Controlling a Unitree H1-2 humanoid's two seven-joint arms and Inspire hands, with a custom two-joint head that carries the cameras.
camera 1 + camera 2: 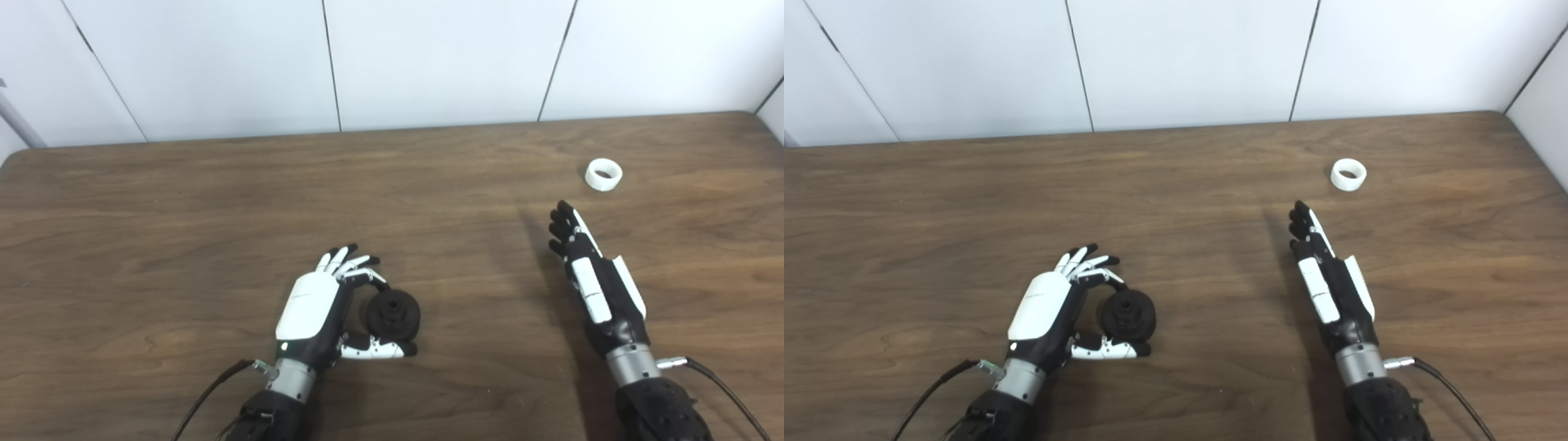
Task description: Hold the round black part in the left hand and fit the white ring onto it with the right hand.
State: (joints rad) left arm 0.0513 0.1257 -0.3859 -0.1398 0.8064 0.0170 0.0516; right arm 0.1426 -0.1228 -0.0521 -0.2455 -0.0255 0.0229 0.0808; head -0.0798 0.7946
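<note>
While the left hand (318,306) cups one black part (394,314), the open right hand (591,275) nears one white ring (603,174).

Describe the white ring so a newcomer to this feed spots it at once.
Look to the far right part of the brown wooden table, just beyond the fingertips of the right hand. The white ring lies there alone, untouched, the only loose white thing on the wood.

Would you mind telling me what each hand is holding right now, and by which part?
The left hand cups the round black part by its rim; a firm grip cannot be told. The right hand holds nothing.
</note>
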